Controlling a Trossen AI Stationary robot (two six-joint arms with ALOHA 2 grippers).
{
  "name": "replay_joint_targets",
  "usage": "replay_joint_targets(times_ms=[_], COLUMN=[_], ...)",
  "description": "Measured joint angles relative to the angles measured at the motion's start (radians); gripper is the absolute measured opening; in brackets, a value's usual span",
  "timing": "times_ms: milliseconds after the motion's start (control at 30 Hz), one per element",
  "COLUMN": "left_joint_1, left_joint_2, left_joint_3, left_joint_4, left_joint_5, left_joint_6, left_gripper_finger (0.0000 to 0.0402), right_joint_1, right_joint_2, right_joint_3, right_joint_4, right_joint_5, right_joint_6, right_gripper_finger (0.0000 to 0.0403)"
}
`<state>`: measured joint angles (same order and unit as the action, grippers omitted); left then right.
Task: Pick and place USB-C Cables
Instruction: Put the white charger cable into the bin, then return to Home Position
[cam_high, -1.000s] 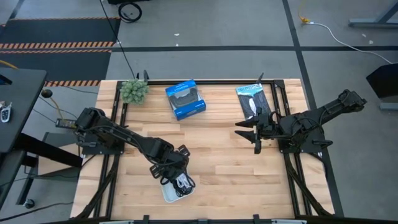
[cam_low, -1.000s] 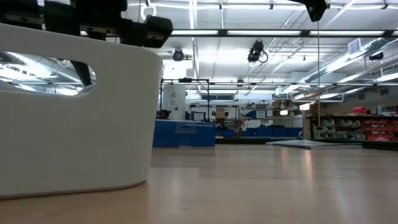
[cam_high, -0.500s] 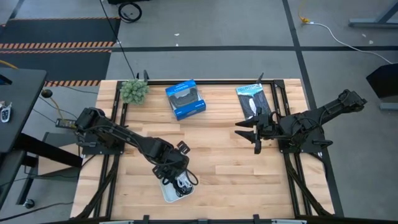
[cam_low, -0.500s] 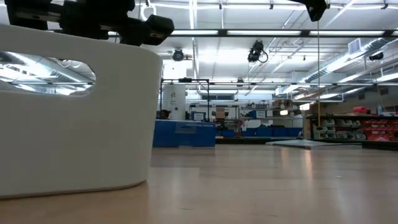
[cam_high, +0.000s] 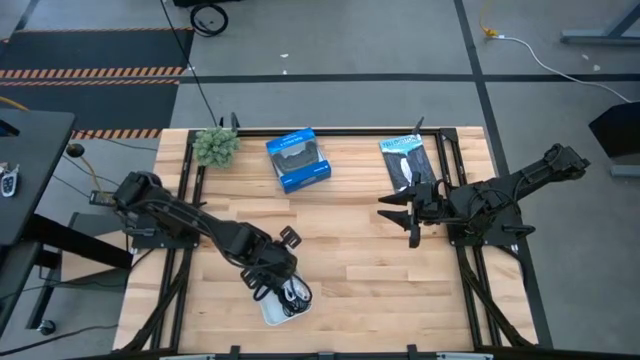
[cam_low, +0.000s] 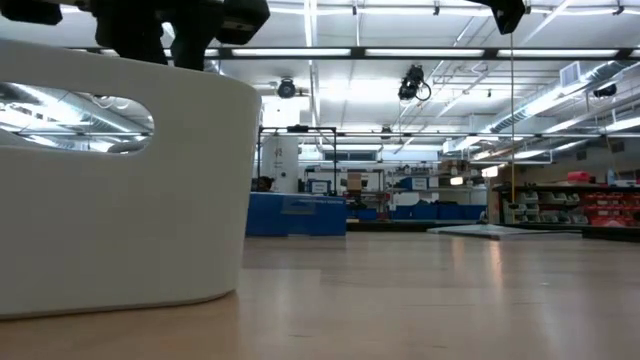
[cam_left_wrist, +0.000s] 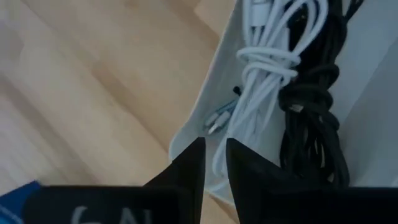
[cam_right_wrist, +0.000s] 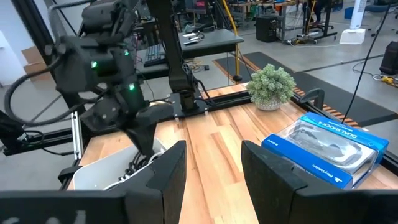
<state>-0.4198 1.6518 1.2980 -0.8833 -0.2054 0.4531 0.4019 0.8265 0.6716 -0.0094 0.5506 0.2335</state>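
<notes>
A white bin (cam_high: 272, 310) stands near the table's near edge and fills the left of the low view (cam_low: 120, 200). Inside it lie the USB-C cables (cam_high: 293, 297): a white bundle (cam_left_wrist: 267, 68) and a black bundle (cam_left_wrist: 311, 118) side by side on the bin's floor; other bundles I cannot make out. My left gripper (cam_high: 272, 278) hovers just over the bin's far rim, its fingers almost together and holding nothing. My right gripper (cam_high: 402, 218) waits open above the table's right half, far from the bin.
A blue box (cam_high: 298, 160) and a black-and-white packaged item (cam_high: 405, 160) lie near the far edge, with a small green plant (cam_high: 215, 146) at the far left corner. Bare wood lies between the bin and the right arm.
My left gripper has risen a little; in the low view it now sits higher above the bin's rim. The cables stay in the bin.
</notes>
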Motion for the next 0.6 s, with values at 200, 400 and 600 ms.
replay_joint_targets(times_ms=[200, 400, 600], left_joint_1=[0.064, 0.112, 0.143], left_joint_2=[-0.062, -0.148, -0.272], left_joint_3=[-0.036, -0.132, -0.246], left_joint_4=[-0.025, -0.007, 0.162], left_joint_5=[0.053, 0.096, 0.122], left_joint_6=[-0.073, -0.104, -0.110], left_gripper_finger=[0.0047, 0.0009, 0.0013], right_joint_1=[0.012, 0.076, 0.109], right_joint_2=[-0.003, -0.060, -0.068], right_joint_3=[0.000, 0.000, -0.050], right_joint_4=[-0.012, -0.057, -0.012], right_joint_5=[-0.002, -0.001, 0.001], right_joint_6=[-0.027, -0.078, -0.147], right_gripper_finger=[0.0160, 0.0160, 0.0160])
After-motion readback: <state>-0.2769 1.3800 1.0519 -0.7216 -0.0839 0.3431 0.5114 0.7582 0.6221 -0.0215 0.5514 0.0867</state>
